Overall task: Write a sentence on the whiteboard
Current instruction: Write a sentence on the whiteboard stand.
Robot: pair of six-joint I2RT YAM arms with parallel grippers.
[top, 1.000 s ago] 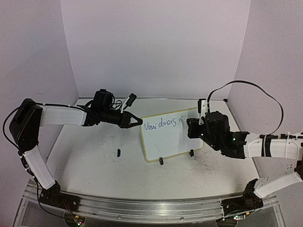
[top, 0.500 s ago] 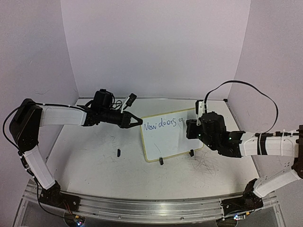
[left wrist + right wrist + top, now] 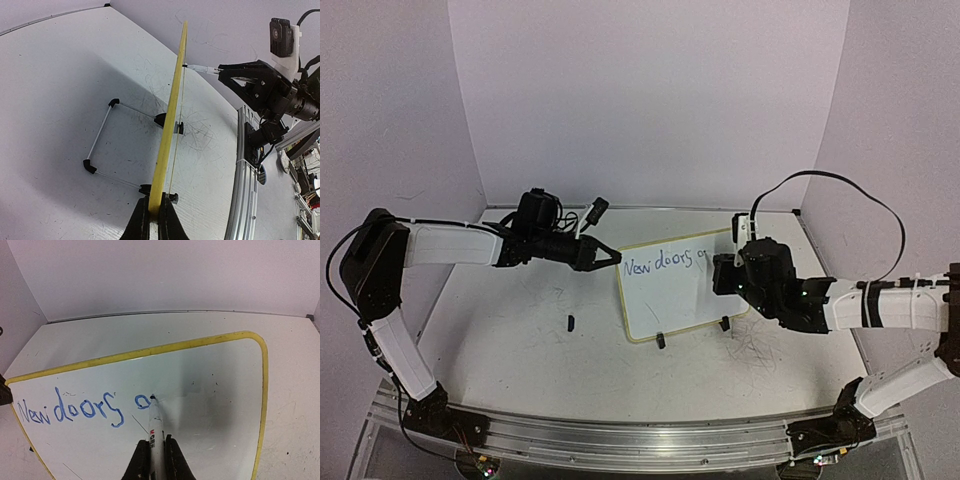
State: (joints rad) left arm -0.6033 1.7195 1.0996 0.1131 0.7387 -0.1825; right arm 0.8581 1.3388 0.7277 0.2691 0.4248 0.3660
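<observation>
On the table (image 3: 520,340), the board (image 3: 670,300) stands in the middle. The left claw (image 3: 154,212) pinches its left edge; it should hold it steady. The right claw (image 3: 155,446) grips the pen (image 3: 155,420), tip beside the words (image 3: 82,410) "New doors o". Press softly, move right slowly.

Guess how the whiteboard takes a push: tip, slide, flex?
Probably tippy: the whiteboard stands thin, on edge, on slim wire feet. Likely light, so it would slide too; the left gripper pinching its edge seems needed. Glossy face probably slick under the marker.
</observation>
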